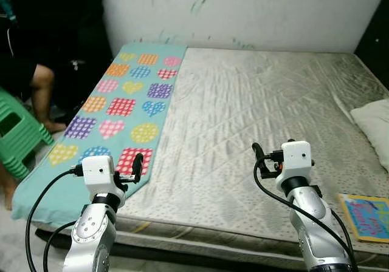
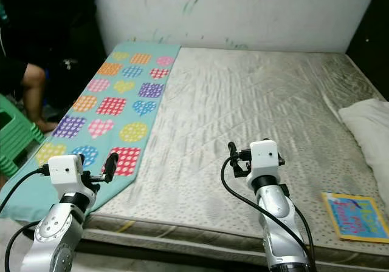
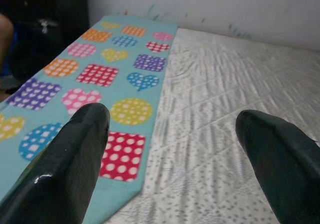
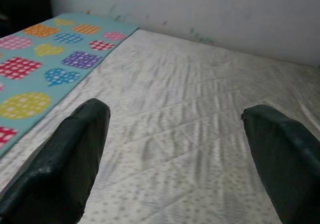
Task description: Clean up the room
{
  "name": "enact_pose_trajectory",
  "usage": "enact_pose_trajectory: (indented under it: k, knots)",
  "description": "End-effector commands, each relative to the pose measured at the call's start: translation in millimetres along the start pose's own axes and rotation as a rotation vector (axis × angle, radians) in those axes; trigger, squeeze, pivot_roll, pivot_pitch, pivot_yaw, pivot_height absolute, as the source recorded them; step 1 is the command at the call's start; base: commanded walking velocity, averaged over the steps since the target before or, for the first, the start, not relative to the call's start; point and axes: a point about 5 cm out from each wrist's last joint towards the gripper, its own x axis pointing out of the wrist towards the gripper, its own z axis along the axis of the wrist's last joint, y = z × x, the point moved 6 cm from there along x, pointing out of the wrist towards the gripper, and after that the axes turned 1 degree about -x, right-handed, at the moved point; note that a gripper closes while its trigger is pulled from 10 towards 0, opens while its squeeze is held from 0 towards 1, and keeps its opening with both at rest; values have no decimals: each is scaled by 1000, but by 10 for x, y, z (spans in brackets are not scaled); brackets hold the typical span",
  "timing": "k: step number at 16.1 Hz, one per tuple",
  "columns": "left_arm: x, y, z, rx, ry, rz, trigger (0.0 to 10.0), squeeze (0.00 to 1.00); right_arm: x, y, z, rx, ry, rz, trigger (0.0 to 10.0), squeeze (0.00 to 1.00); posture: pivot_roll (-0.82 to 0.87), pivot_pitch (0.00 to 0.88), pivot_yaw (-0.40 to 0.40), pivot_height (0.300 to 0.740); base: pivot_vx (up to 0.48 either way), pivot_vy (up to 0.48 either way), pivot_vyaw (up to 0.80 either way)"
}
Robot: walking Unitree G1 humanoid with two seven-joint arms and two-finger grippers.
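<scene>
A bare grey quilted mattress [image 1: 255, 96] lies before me. Along its left side stretches a teal blanket [image 1: 130, 96] printed with dotted hearts, squares and circles. A white pillow [image 1: 374, 123] rests at the right edge. A colourful picture book [image 1: 364, 217] lies flat on the near right corner. My left gripper [image 1: 137, 166] hovers open over the blanket's near end, its fingers [image 3: 75, 154] wide apart and holding nothing. Over the bare mattress near the front, my right gripper [image 1: 258, 155] is open too, fingers [image 4: 70, 154] spread and nothing between them.
A green plastic stool [image 1: 15, 132] stands on the floor to the left of the bed. A person's leg [image 1: 42, 96] is beside it. A white wall [image 1: 243, 11] with scribbles runs behind the bed.
</scene>
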Motion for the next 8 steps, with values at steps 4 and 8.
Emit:
enact_pose_trajectory:
  k: [4,8]
  knots:
    - [12,-42,0,-3,5,-7,10000,0,-5,51,-51,1,18,27,10000,0,-140,46,10,740,0,480,0]
    - [33,-71,9,-7,1,-6,10000,0,85,85,7,-8,4,45,10000,0,-135,29,-1,740,0,480,0]
